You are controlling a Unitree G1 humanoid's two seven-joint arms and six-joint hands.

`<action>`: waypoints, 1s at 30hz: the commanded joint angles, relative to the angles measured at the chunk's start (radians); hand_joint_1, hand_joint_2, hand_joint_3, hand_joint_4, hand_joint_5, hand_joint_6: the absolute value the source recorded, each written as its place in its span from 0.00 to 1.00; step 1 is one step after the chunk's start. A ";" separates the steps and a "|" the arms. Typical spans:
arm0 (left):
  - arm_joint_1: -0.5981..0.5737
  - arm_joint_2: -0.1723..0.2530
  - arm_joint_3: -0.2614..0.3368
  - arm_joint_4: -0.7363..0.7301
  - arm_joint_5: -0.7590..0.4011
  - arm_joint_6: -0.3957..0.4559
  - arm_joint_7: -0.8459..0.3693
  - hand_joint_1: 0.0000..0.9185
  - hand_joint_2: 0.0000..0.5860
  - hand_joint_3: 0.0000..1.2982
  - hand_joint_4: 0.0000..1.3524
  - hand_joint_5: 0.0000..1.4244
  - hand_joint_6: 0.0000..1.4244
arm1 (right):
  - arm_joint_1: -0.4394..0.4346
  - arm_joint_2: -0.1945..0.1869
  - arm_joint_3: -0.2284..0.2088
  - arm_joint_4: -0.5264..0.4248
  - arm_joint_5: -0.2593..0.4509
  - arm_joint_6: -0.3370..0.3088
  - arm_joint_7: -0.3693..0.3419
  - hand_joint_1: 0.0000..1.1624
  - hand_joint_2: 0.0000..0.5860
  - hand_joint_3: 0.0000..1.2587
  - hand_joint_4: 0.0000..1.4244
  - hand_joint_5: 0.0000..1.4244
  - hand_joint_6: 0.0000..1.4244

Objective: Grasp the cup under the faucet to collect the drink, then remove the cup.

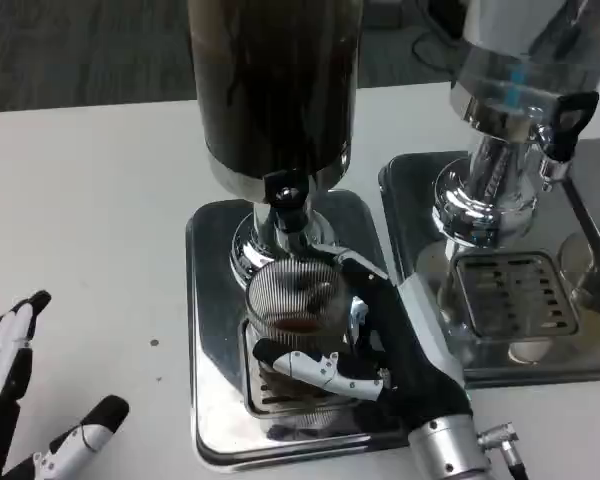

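Right hand (380, 345) grips the ribbed cup (298, 305) under the faucet (284, 190); left hand (20, 400) hovers spread and empty over the bench (90, 220)

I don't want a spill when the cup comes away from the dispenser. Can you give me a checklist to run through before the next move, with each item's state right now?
1. Right hand grips the cup: ok, fingers wrap its ribbed side.
2. Cup sits under the faucet of the dark dispenser: ok.
3. Drink collected: ok, a little brown liquid shows in the cup; how full, cannot tell.
4. Faucet stopped flowing: cannot tell, no stream is plainly visible.
5. Cup upright on the drip tray: ok.
6. Left hand out of the way: ok, open above the table, apart from the tray.
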 commanded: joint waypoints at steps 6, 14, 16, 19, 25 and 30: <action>-0.004 0.041 -0.005 0.014 0.003 -0.025 -0.048 0.00 0.25 0.00 0.00 0.00 0.00 | 0.062 -0.015 0.026 -0.121 -0.084 -0.031 -0.091 0.85 0.16 0.32 0.42 0.66 0.99; -0.018 0.059 -0.008 0.009 0.009 -0.021 -0.080 0.00 0.24 0.00 0.00 0.00 0.00 | 0.126 -0.024 0.017 -0.179 -0.037 -0.030 -0.059 0.85 0.17 0.33 0.43 0.66 0.99; -0.023 0.059 -0.011 0.007 0.017 -0.020 -0.083 0.00 0.24 0.00 0.00 0.00 0.00 | 0.152 -0.041 0.027 -0.215 -0.060 -0.035 -0.060 0.85 0.17 0.33 0.43 0.67 0.99; -0.030 0.059 -0.017 0.006 0.026 -0.021 -0.088 0.00 0.23 0.00 0.00 0.00 0.00 | 0.178 -0.047 0.033 -0.247 -0.059 -0.032 -0.052 0.85 0.18 0.33 0.43 0.67 0.99; -0.039 0.071 -0.026 -0.008 0.067 -0.020 -0.085 0.00 0.21 0.00 0.00 0.00 0.00 | 0.242 -0.075 0.028 -0.351 -0.024 -0.040 -0.006 0.85 0.18 0.33 0.43 0.67 0.99; -0.001 0.108 -0.019 -0.059 0.139 -0.020 -0.076 0.00 0.20 0.00 0.00 0.00 0.00 | 0.294 -0.090 0.029 -0.430 -0.025 -0.036 0.018 0.84 0.19 0.34 0.43 0.67 0.99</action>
